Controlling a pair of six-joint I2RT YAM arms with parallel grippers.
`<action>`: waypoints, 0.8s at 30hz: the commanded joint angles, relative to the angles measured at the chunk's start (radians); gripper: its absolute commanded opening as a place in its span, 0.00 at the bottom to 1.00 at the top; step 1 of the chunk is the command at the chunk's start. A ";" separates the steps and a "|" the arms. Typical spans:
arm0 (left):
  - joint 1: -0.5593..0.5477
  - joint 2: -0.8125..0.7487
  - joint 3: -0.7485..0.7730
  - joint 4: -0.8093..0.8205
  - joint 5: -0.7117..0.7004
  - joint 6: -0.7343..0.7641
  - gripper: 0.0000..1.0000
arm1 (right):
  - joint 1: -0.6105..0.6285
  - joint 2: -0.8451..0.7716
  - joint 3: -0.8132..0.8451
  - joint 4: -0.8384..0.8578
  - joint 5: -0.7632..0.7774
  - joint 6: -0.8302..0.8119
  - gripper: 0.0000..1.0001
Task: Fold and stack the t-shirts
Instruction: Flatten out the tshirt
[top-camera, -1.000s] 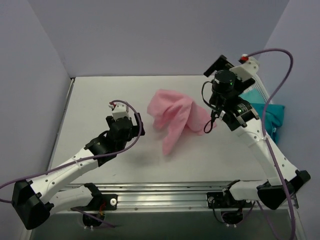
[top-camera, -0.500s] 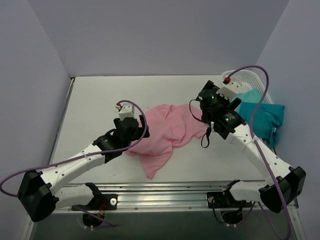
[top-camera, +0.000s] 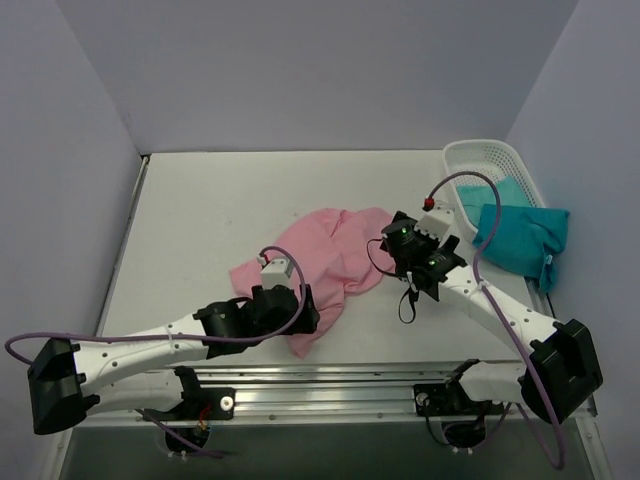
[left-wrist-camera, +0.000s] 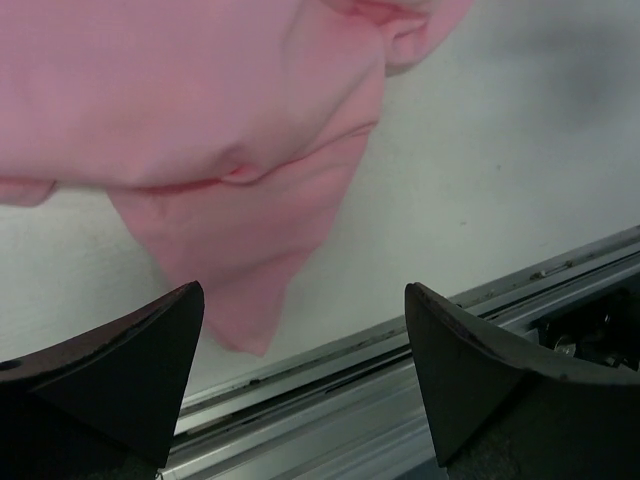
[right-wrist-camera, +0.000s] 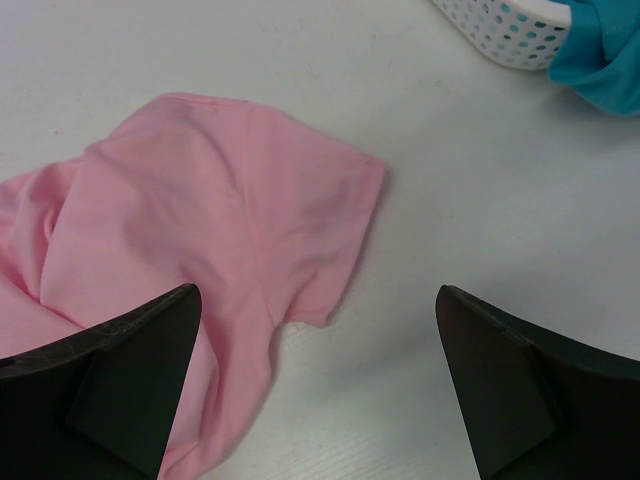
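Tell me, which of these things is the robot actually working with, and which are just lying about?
Part of the job:
- light pink cotton t-shirt, rumpled and unfolded

Just lying about:
- teal cotton t-shirt pile, at the far right
- white lattice plastic basket, with the teal pile spilling over its edge
- pale flat table top

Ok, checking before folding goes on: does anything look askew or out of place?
The pink t-shirt lies crumpled, not flat. The teal t-shirts spill out over the white basket at its near side. Nothing looks damaged.
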 joint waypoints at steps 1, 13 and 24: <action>-0.049 -0.054 -0.053 -0.064 0.010 -0.126 0.90 | 0.000 -0.027 -0.043 0.016 0.012 0.041 1.00; -0.164 0.044 -0.191 -0.080 -0.055 -0.371 0.88 | 0.000 -0.034 -0.083 0.033 0.018 0.050 1.00; -0.178 0.139 -0.248 0.054 -0.124 -0.466 0.86 | 0.000 -0.024 -0.095 0.046 0.020 0.035 1.00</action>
